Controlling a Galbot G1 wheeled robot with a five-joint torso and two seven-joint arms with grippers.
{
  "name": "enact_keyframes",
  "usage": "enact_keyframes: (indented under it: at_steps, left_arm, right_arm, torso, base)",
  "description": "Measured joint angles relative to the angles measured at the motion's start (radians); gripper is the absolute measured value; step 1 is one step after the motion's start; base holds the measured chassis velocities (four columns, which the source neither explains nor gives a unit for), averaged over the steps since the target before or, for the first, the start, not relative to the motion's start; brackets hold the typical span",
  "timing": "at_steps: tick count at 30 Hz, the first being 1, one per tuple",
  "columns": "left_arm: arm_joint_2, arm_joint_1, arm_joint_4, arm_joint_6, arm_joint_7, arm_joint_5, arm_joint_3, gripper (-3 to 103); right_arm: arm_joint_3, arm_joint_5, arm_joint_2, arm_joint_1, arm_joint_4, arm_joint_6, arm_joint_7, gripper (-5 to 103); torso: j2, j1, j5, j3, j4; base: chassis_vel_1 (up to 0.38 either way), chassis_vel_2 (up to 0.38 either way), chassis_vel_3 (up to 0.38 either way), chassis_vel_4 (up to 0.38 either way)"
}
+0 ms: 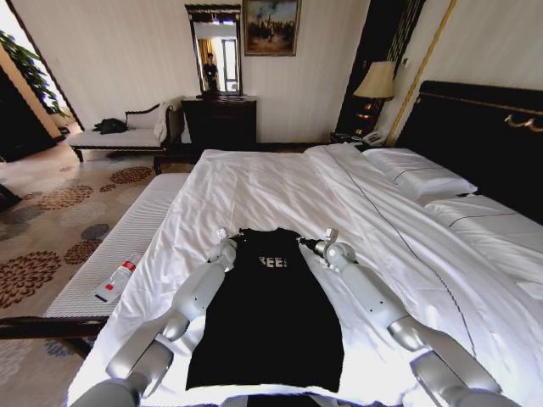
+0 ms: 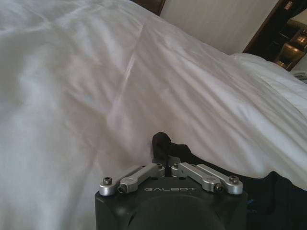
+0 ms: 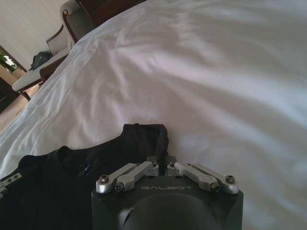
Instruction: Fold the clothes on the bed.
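Note:
The clothes, a black T-shirt with white lettering on the chest, lie flat and narrow on the white bed, collar end away from me. My left gripper is shut on the shirt's far left corner, and a nub of black fabric sticks up between its fingers. At the far right corner my right gripper is shut in the same way, pinching a raised fold of the T-shirt. Both arms run along the shirt's long sides.
A pale bench with a bottle on it stands along the bed's left side. Pillows and the dark headboard are at right. Beyond the bed stand a chaise, a dresser and a lamp.

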Motion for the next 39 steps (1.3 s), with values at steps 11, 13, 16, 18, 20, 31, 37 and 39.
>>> enact_keyframes:
  at_steps: [11, 13, 16, 18, 20, 31, 37, 39]
  left_arm:
    - [0.139, -0.039, -0.127, 0.000, 0.003, -0.070, -0.001, 1]
    - [0.165, -0.050, -0.146, 0.000, 0.005, -0.086, 0.005, 1]
    - [0.234, -0.095, -0.210, 0.003, 0.005, -0.148, 0.022, 1]
    - [0.248, -0.107, -0.222, 0.003, 0.005, -0.162, 0.028, 1]
    - [0.264, -0.130, -0.231, 0.005, 0.007, -0.181, 0.037, 1]
    - [0.283, -0.246, -0.131, 0.005, 0.051, -0.233, 0.092, 1]
    - [0.196, -0.338, 0.031, -0.001, 0.095, -0.216, 0.119, 1]
    - [0.165, -0.358, 0.080, -0.006, 0.109, -0.193, 0.122, 1]
  right_arm:
    - [-0.025, -0.069, -0.077, 0.048, 0.107, 0.027, -0.009, 2]
    - [-0.033, -0.075, -0.085, 0.060, 0.116, 0.032, -0.012, 2]
    - [-0.065, -0.075, -0.096, 0.104, 0.142, 0.039, -0.014, 2]
    - [-0.075, -0.075, -0.094, 0.119, 0.145, 0.039, -0.013, 2]
    - [-0.097, -0.077, -0.085, 0.153, 0.142, 0.040, -0.012, 2]
    - [-0.195, -0.059, -0.016, 0.365, -0.016, 0.053, -0.018, 2]
    - [-0.210, -0.098, 0.074, 0.393, -0.153, 0.085, -0.030, 2]
    - [-0.205, -0.107, 0.082, 0.393, -0.177, 0.094, -0.032, 2]
  torso:
    - [0.000, 0.000, -0.0001, 0.000, -0.0001]
    - [0.000, 0.000, -0.0001, 0.000, 0.0001]
    - [0.000, 0.000, 0.0000, 0.000, 0.0003]
    - [0.000, 0.000, 0.0001, 0.000, 0.0002]
    - [0.000, 0.000, -0.0001, 0.000, -0.0001]
    - [0.000, 0.000, -0.0002, 0.000, 0.0003]
    - [0.000, 0.000, 0.0004, 0.000, 0.0005]
    - [0.000, 0.000, 0.0003, 0.000, 0.0005]
  base:
    - [0.000, 0.000, 0.000, 0.000]
    - [0.000, 0.000, 0.000, 0.000]
    - [0.000, 0.000, 0.000, 0.000]
    - [0.000, 0.000, 0.000, 0.000]
    - [0.000, 0.000, 0.000, 0.000]
    - [0.000, 0.000, 0.000, 0.000]
    - [0.000, 0.000, 0.000, 0.000]
    - [0.000, 0.000, 0.000, 0.000]
